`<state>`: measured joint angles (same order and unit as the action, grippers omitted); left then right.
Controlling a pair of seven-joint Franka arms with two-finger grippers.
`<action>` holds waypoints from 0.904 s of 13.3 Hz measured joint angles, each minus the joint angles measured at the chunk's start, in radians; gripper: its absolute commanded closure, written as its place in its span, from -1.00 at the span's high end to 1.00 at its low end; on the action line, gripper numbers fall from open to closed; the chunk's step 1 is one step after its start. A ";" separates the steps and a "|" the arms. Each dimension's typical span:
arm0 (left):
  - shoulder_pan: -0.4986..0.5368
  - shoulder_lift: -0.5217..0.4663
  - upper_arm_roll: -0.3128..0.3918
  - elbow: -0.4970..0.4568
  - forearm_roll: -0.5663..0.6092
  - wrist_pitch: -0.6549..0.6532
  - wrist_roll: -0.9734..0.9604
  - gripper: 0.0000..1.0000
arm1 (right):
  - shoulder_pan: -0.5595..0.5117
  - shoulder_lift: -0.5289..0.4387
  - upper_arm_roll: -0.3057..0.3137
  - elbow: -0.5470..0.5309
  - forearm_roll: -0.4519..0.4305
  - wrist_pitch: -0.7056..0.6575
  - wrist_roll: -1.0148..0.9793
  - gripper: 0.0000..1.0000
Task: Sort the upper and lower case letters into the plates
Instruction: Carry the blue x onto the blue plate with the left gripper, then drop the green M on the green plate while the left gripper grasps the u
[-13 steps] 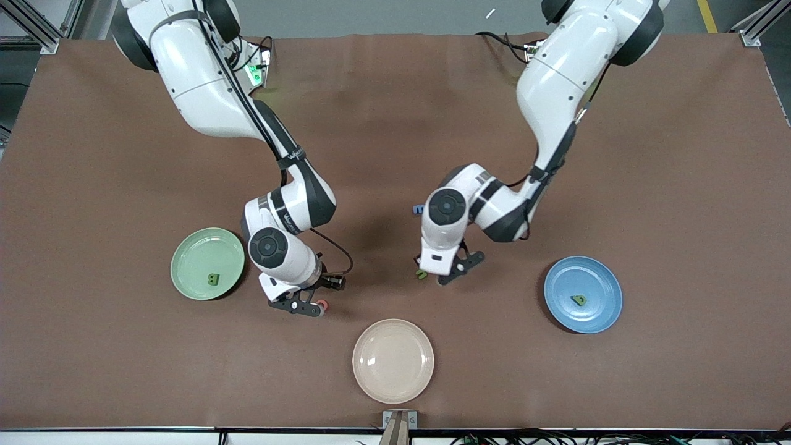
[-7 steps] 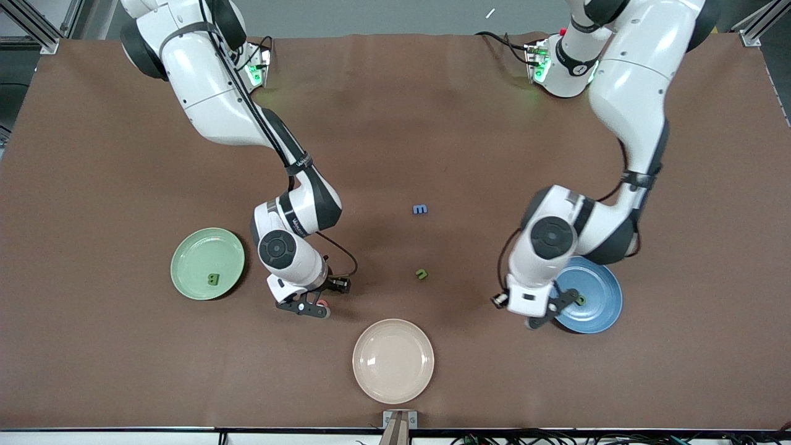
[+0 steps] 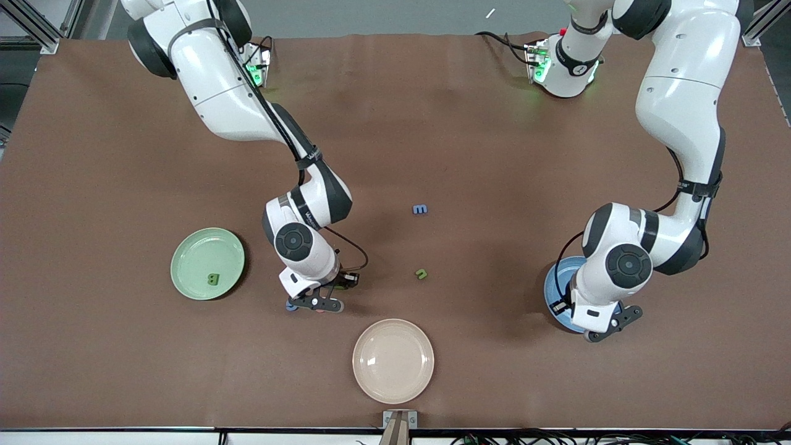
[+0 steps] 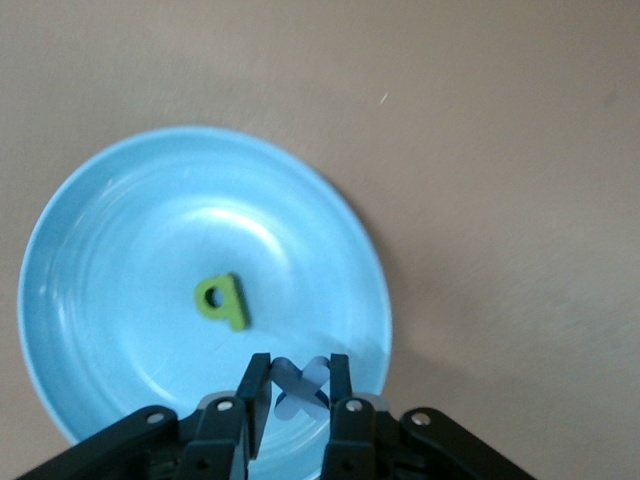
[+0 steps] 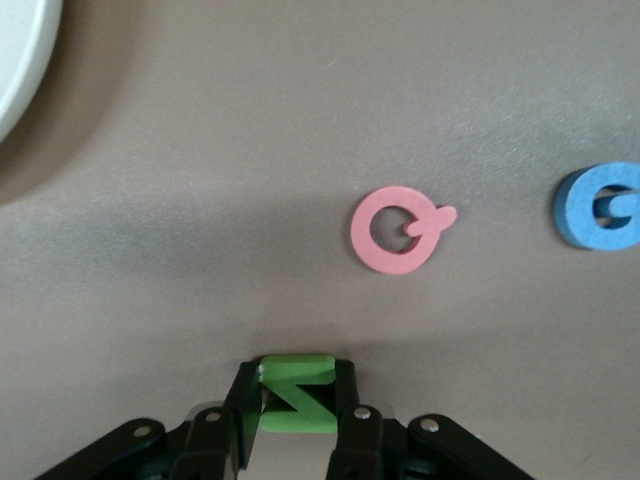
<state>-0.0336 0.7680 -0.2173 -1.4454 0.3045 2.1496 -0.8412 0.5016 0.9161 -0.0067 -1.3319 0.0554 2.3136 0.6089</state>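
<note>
Sorting is partly done: the pale mint green plate holds a green letter B and the medium blue plate a green lowercase letter. Over that blue plate the left gripper pinches a light blue letter, while the right gripper pinches a green Z-shaped letter beside a pink Q and blue G; a small blue letter and small green letter also lie unsorted mid-table

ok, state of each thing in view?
left tool: shut on blue x, over blue plate
right tool: shut on green Z
blue plate: holds green letter
green plate: holds B
beige plate: empty
</note>
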 measured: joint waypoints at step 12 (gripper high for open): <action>-0.198 0.067 -0.088 0.102 -0.001 0.049 -0.224 0.27 | -0.252 -0.092 -0.022 0.077 -0.016 -0.356 -0.467 -0.79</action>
<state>-0.2317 0.8352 -0.3054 -1.3439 0.3039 2.1981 -1.0651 0.2492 0.8237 -0.0284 -1.2552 0.0395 1.9574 0.1415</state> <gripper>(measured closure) 0.326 0.661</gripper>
